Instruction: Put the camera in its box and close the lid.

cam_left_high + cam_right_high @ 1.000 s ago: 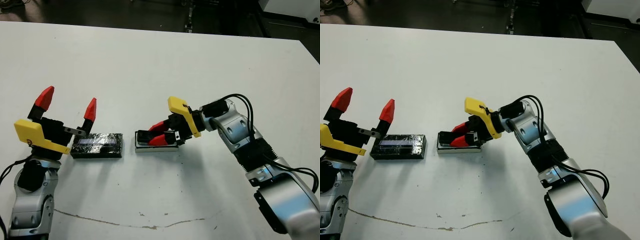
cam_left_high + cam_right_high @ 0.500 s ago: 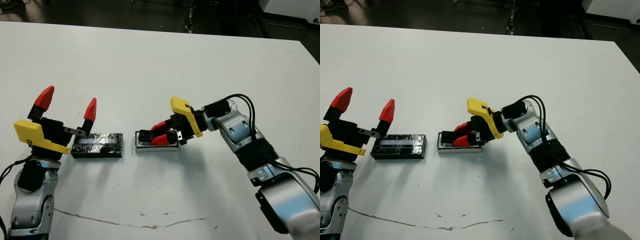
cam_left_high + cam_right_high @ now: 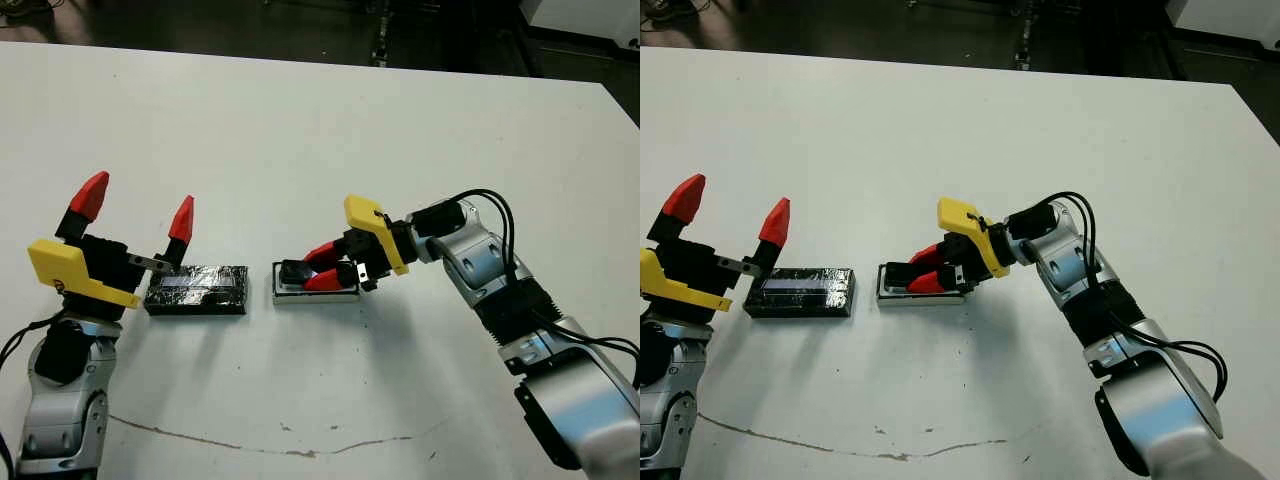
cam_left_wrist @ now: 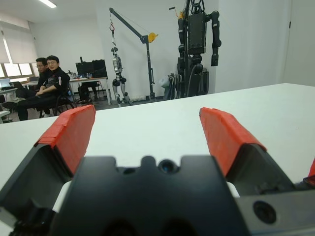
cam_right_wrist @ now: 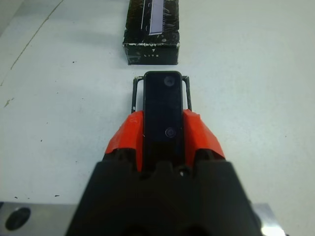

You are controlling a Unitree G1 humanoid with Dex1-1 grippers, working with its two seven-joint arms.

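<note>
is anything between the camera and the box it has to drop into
Nothing visible is. The right end effector holds the camera between its fingers, directly over the box, whose thin rim shows on both sides of the camera in the right wrist view. The lid lies apart on the table, toward the robot's left.

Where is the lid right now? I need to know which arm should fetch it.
The lid lies flat on the table's left side, just beside the open left gripper and left of the box.
</note>
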